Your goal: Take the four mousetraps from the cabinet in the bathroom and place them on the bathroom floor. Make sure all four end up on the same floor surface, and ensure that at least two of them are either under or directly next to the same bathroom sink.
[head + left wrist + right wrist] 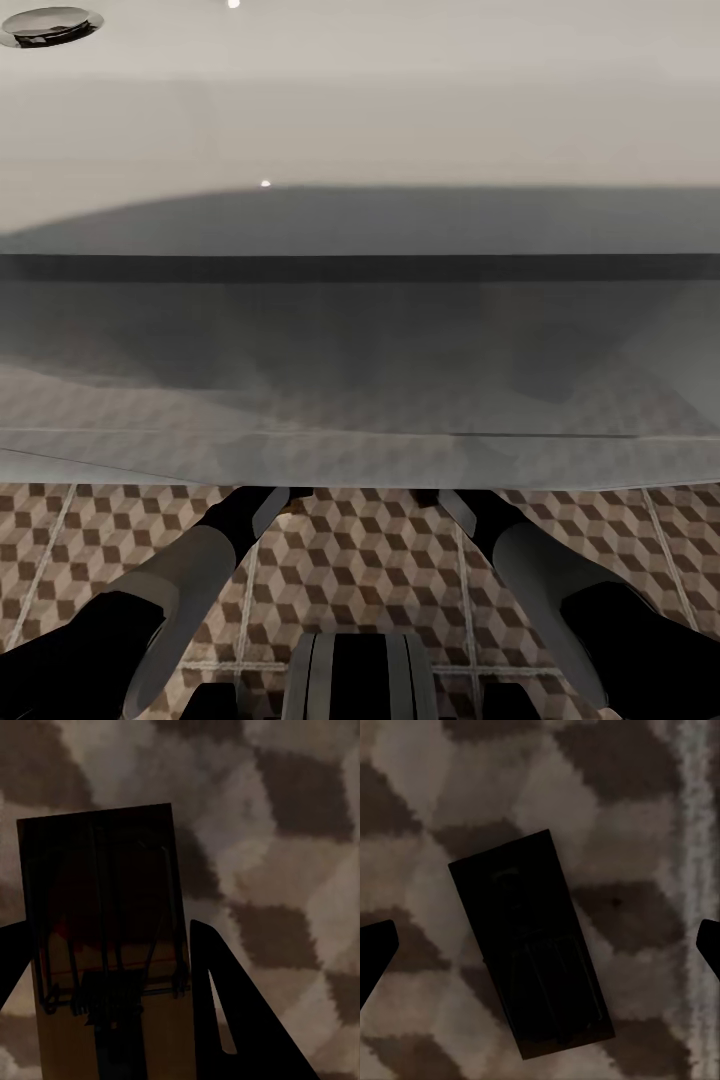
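The wide white rectangular sink (pixel 360 120) spreads across the head view from nine to three o'clock, its basin bare apart from a round chrome drain (pixel 50 25) up near eleven o'clock. Below its front edge lies the bathroom floor of brown, beige and white cube-patterned tiles (pixel 360 560), and both dark-and-grey arms reach forward under that edge, so their ends are hidden there.

Seen from the left wrist, the left gripper (pixel 105 967) has its two dark fingers either side of a flat tan wooden mousetrap with dark wire and a red mark (pixel 101 900), closed against the board's long edges, with the tiles close behind it.

Seen from the right wrist, the right gripper (pixel 540 952) is spread wide, its fingertips (pixel 375 952) well apart, and a second mousetrap, dark in shadow (pixel 529 945), lies flat on the tiles between them, untouched and turned askew, near a pale grout line (pixel 690 870).
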